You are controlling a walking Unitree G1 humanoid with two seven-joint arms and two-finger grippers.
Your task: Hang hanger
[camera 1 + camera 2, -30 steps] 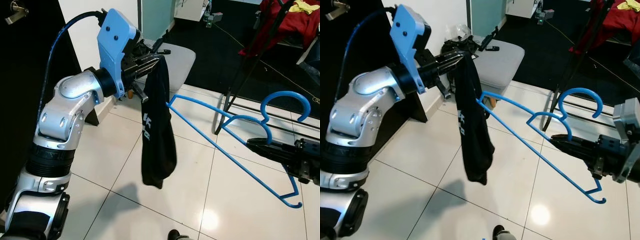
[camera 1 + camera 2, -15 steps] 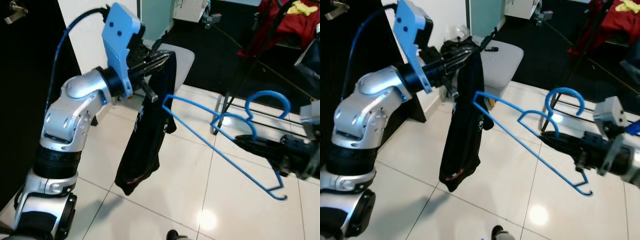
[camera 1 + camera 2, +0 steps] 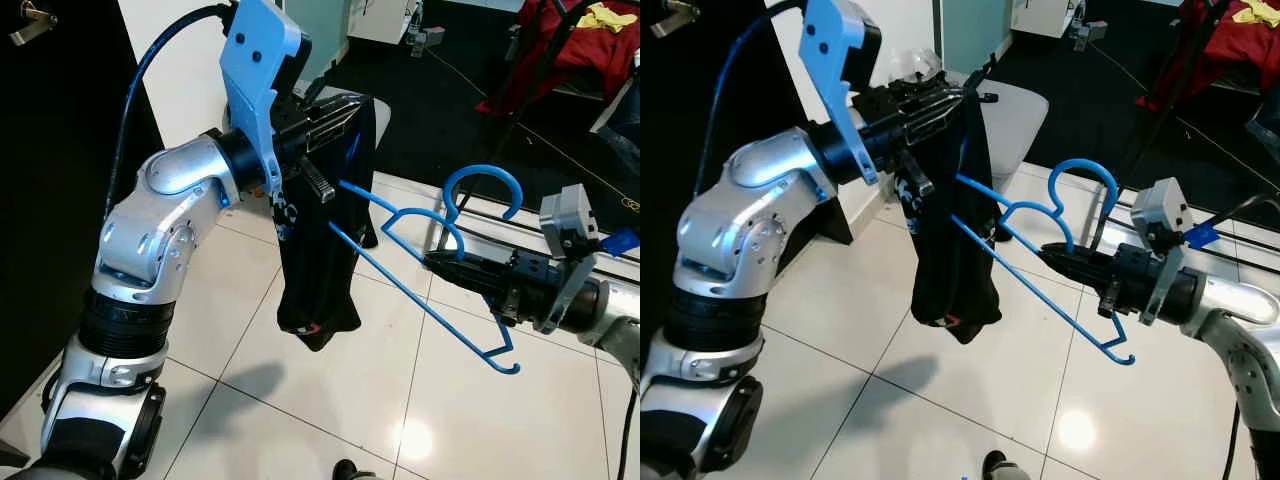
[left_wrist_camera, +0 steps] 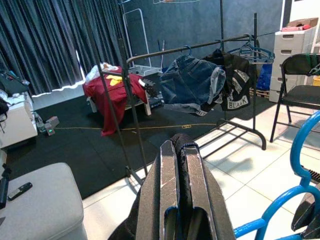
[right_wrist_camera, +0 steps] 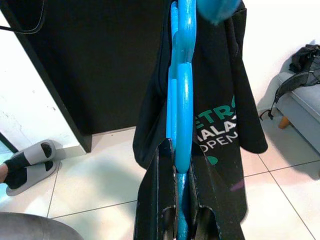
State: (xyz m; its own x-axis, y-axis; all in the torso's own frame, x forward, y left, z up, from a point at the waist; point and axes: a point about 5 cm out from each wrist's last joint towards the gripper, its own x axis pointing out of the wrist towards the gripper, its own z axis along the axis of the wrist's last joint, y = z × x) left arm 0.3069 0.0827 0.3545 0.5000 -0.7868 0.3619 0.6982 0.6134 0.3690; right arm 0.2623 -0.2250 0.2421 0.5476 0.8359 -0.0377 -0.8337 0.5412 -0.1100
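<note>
The left gripper point(image 3: 335, 118), raised at chest height, pinches the top of a black shirt point(image 3: 325, 240), which hangs freely above the tiled floor point(image 3: 300, 400). The right gripper point(image 3: 1065, 262) clamps a blue hanger point(image 3: 420, 270) just below its hook; one hanger arm reaches into the shirt. A clothes rack point(image 4: 200, 47) stands beyond.

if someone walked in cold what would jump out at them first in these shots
A bright blue hanger held out in mid-air above the white tile floor, clamped near its hook in the right gripper. One end of it pokes into a black shirt that dangles from the left gripper, raised high. Behind, a clothes rack carries jeans and dark clothes.
</note>
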